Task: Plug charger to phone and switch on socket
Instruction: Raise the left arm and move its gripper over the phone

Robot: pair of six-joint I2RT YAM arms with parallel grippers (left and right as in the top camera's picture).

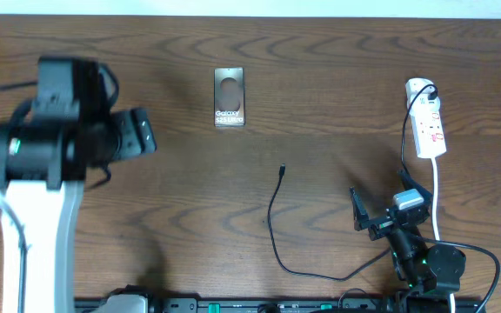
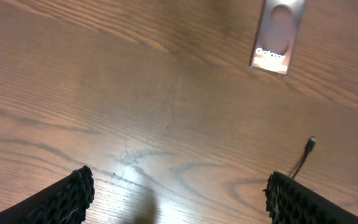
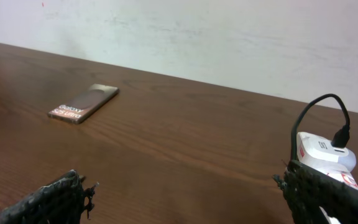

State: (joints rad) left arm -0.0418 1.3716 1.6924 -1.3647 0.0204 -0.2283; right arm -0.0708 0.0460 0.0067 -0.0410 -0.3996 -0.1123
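The brown table (image 1: 337, 52) held everything. The left hand (image 2: 180, 198) hung over the left side of the table. Its two fingers were spread wide, with nothing between them. The right hand (image 3: 188, 193) sat low near the front right. Its fingers were spread wide too, and it held nothing. The white socket (image 1: 427, 122) lay past the right hand, at the far right. A black plug (image 1: 428, 87) was stuck in its far end, and its white cord (image 1: 436, 196) ran back close beside that hand. The phone (image 1: 229, 97) lay flat in the far middle, well apart from both hands. The charger (image 1: 274, 228) curled on the table between the hands, nearer the right one. Its little tip (image 1: 282, 171) pointed toward the phone but did not touch it.
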